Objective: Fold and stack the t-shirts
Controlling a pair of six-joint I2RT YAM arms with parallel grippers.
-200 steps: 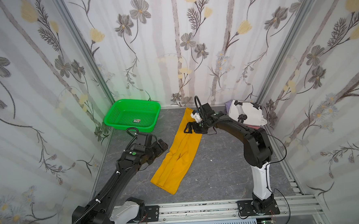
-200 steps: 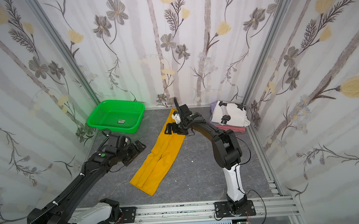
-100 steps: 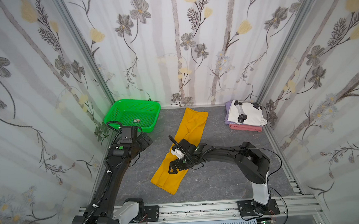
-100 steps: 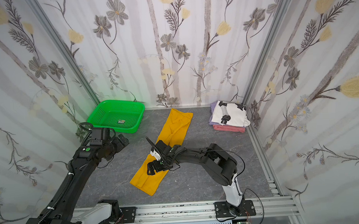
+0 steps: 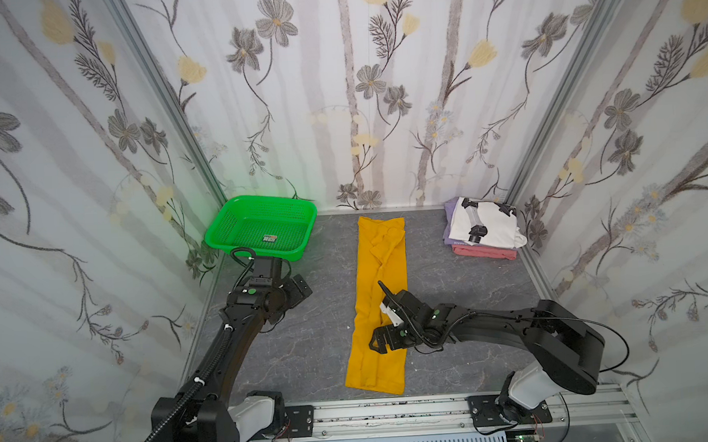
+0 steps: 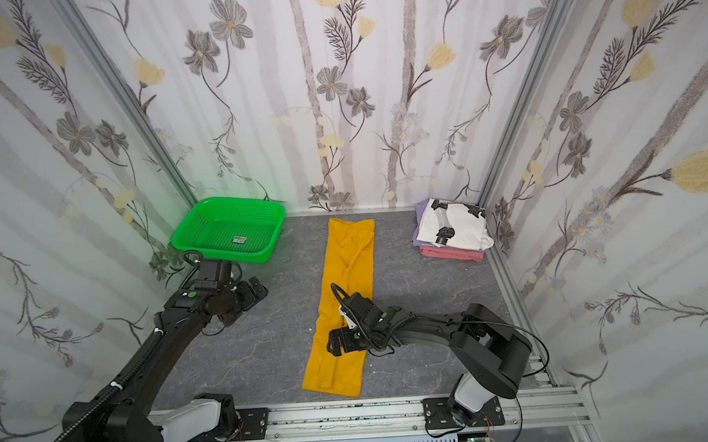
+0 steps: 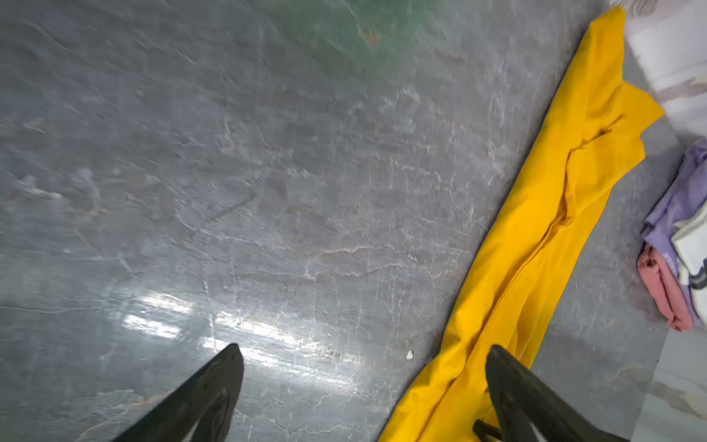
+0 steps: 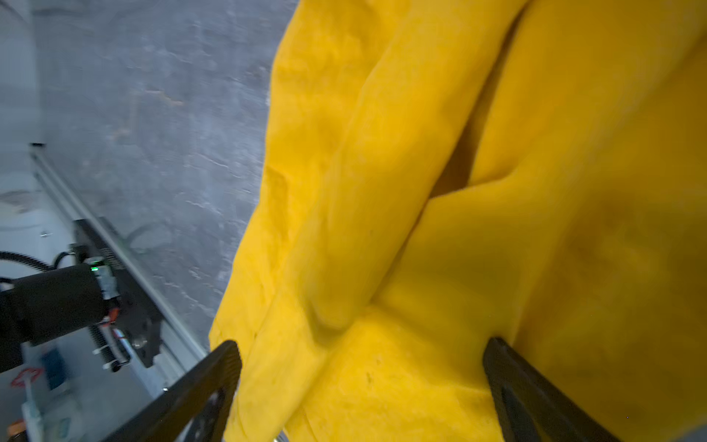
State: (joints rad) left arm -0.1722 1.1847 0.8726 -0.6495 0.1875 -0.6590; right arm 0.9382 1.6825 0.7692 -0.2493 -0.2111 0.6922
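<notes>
Lying straighter now, mustard t-shirt (image 5: pixel 381 266); right gripper (image 8: pixel 360 346) above it spread, empty; left gripper (image 7: pixel 363 348) off to its left, also spread, empty.

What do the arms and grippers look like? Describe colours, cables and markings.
The left arm and right arm are matte black with white base segments at the rail. Each wrist carries a green dot. Black cables loop outside them. The left gripper and right gripper have black, tapered fingers.

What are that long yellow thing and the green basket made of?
The yellow t-shirt looks like soft cloth, probably a knit, with a matte finish: it lies in limp folds and creases. The green basket looks like moulded plastic, slightly glossy: it has rows of small holes and a stiff, smooth rim.
</notes>
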